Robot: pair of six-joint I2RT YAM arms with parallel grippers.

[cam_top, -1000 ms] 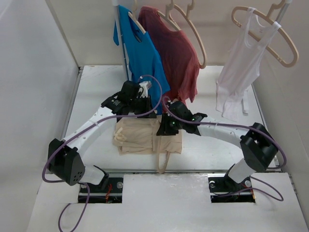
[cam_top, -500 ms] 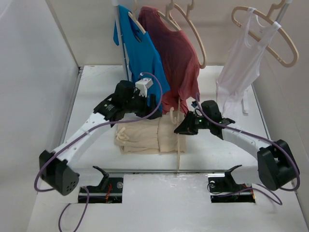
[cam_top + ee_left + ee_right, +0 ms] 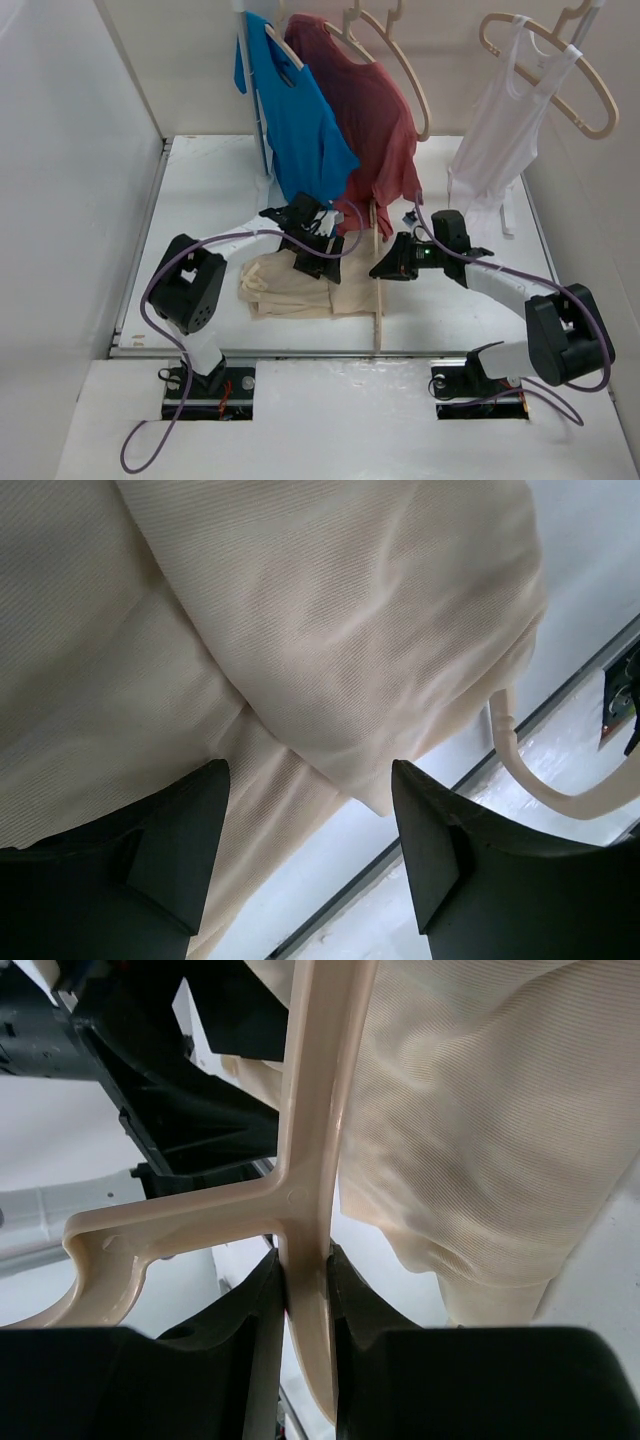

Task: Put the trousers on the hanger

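The trousers (image 3: 290,290) lie as a folded, finely ribbed beige-tan bundle on the white table (image 3: 200,190), toward its near edge and between the two arms. The left tool (image 3: 308,780) hovers just over the cloth, its dark fingers spread wide with nothing between them. The right tool (image 3: 305,1285) is clamped tight on the pale wood-coloured hanger (image 3: 312,1110), just past the point where its hook stem branches off; the hanger runs along the trousers' right end.

A blue T-shirt (image 3: 297,125) and a dull red T-shirt (image 3: 372,125) hang side by side at the back, overlapping. A white vest (image 3: 495,140) hangs well apart to their right, above the white desk (image 3: 200,190).
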